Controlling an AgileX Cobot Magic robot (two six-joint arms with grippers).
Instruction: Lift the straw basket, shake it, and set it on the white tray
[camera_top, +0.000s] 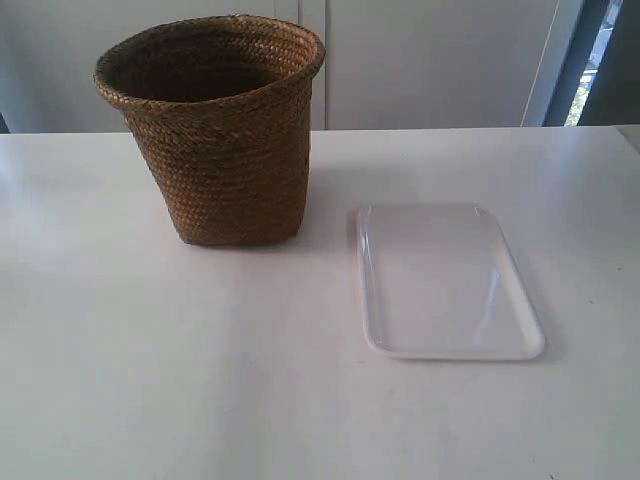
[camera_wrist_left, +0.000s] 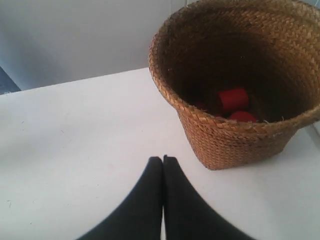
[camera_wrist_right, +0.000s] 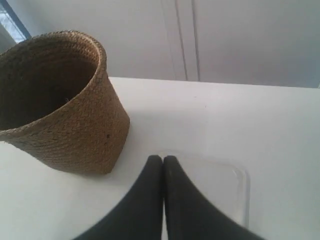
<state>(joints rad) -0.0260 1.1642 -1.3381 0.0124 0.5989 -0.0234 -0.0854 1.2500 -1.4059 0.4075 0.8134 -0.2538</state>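
- Since neither arm shows in the exterior view, only the wrist views place the tools: the left gripper (camera_wrist_left: 163, 159) has its two black fingers pressed together, holding nothing, and the right gripper (camera_wrist_right: 163, 158) is the same, closed and empty.
- On the exterior view's clock face, the straw basket (camera_top: 215, 140) stands upright on the white table (camera_top: 150, 400) at about 10 o'clock from the middle, with its mouth up and its long axis vertical.
- The white tray (camera_top: 440, 280) lies flat at about 4 o'clock from the basket, near it but apart, with its long side running roughly 12 to 6.
- Some red things (camera_wrist_left: 233, 98) lie in the basket's bottom; what they are I cannot tell.
- The left gripper points at bare table just beside the basket's base, while the right gripper hangs at the tray's edge with the basket off to one side.
- Both look about equally near the basket. The fingers must part before any grip on the rim, and the carry then runs toward 4 o'clock.
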